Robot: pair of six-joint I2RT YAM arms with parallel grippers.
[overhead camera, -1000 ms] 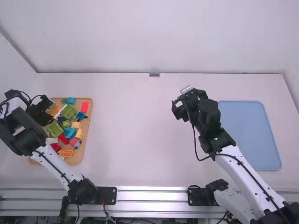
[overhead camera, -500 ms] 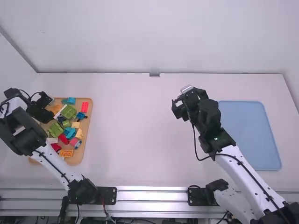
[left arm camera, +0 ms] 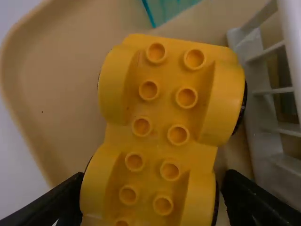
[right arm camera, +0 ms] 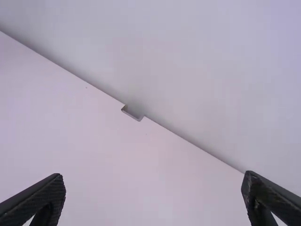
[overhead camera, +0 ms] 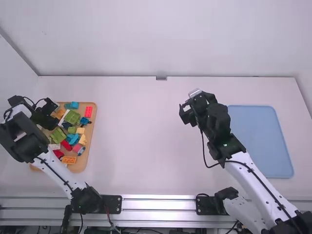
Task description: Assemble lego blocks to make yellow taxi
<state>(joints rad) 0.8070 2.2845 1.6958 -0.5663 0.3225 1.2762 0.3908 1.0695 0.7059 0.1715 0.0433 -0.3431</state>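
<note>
On the tray (left arm camera: pixel 44 89), we see the yellow base (left arm camera: pixel 155 140) lengthwise between the nearer left gripper's (left arm camera: pixel 153 176) parted fingers, no firm hold visible; our right gripper (right arm camera: pixel 153 179) gapes, empty.

wooden tray (overhead camera: pixel 91 140): 1 | blue tray (overhead camera: pixel 261 141): 1 | yellow wheeled base (left arm camera: pixel 153 150): 1 | white fence (left arm camera: pixel 265 113): 1 | red blocks (overhead camera: pixel 88 111): 3 | left tool (overhead camera: pixel 51 117) and right tool (overhead camera: pixel 184 113): 2 | other blocks (overhead camera: pixel 69 160): overlapping, uncountable

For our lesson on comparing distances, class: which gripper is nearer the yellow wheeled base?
Left. The left gripper is close at the yellow base; the right gripper is far across the table.
</note>
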